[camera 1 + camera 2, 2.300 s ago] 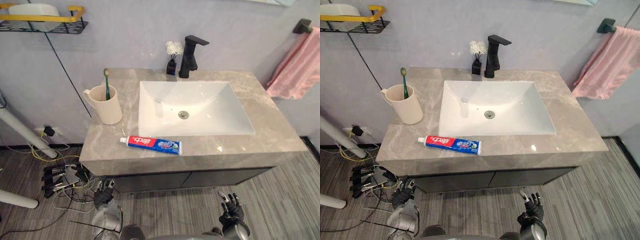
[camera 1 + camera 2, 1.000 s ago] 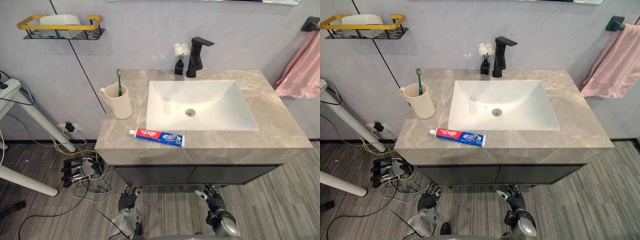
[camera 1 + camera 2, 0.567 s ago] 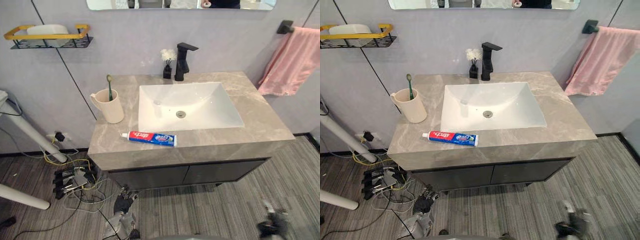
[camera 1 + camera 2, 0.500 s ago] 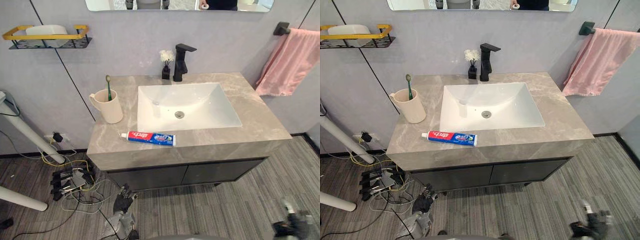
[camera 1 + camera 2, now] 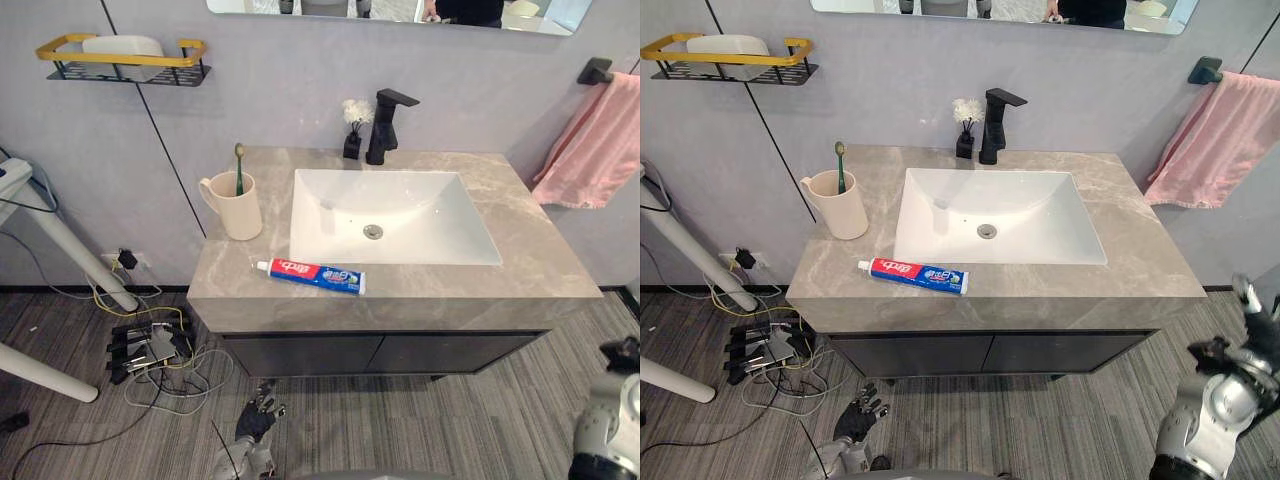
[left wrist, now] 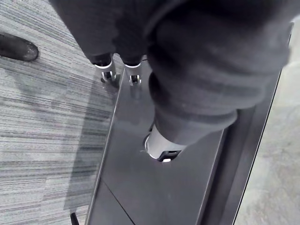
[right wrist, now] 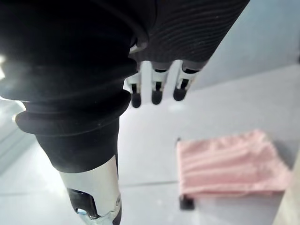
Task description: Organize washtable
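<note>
Both robot hands are off the surface right now. The left robot hand (image 5: pixel 862 409) hangs near the floor in front of the dark cabinet (image 5: pixel 380 352), below the surface's front-left part. Its fingers are loosely spread and it's holding nothing. The right robot hand (image 7: pixel 157 86) is out past the front-right corner, well apart from the surface. Fingers are straight and there's nothing in it either. Its wrist view looks past the fingertips at the pink towel (image 5: pixel 598 145) hanging on the wall beyond the right edge.

The toothpaste (image 5: pixel 310 275) lies flat along the front edge of the surface (image 5: pixel 540 250), left of the middle, just in front of the front-left corner of the sink (image 5: pixel 400 215), cap end pointing left. The cup (image 5: pixel 240 212) stands near the left edge with a green toothbrush (image 5: pixel 239 165) upright in it. A black faucet (image 5: pixel 384 125) and a little vase of white flowers (image 5: pixel 352 128) sit at the back edge behind the sink. The widest bare stone is the strip right of the sink. The floor left of the cabinet has a tangle of cables and power strips (image 5: pixel 148 345).
</note>
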